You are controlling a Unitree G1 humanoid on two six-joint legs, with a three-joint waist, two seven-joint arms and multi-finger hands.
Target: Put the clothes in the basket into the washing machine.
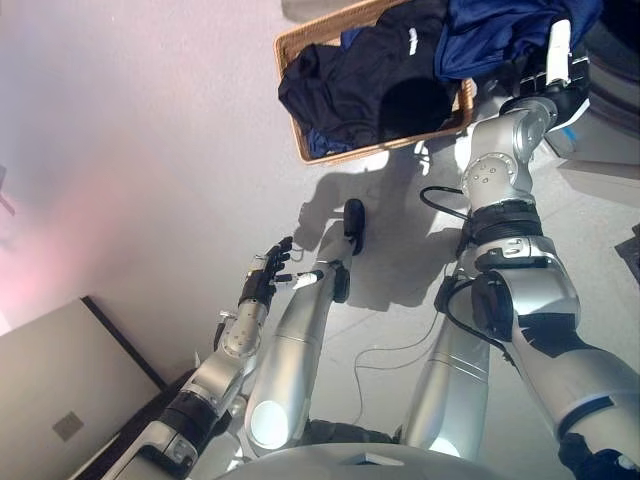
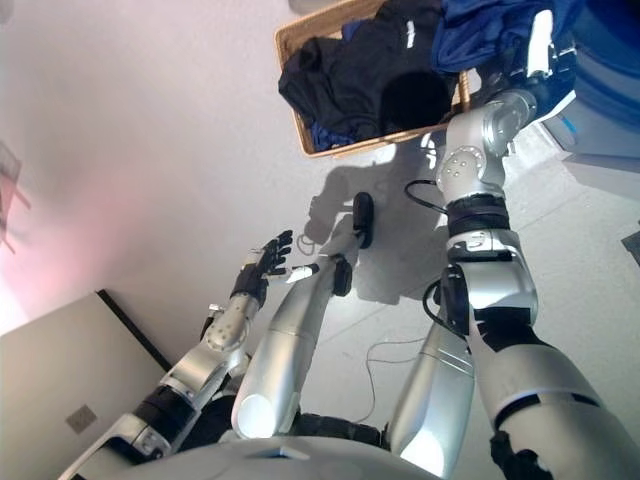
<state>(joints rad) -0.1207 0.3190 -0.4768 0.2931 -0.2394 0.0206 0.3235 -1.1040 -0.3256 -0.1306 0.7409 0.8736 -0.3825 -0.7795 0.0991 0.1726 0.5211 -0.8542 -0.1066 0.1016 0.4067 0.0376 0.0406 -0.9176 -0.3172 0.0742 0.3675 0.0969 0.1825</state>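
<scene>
From my head view, looking down at a pale floor, I see a wicker basket at the top of the scene. It holds dark clothes, mostly black and navy, heaped inside and reaching its rim. At the upper right, my right hand is raised just beside the basket's right end and grasps a blue garment, which is lifted above the basket's right edge and bunched around the hand. My left hand hangs low at centre left, well apart from the basket, fingers relaxed and spread, holding nothing. A grey surface, possibly the washing machine, fills the far right edge; I cannot tell more about it. A flat beige panel lies at lower left.
</scene>
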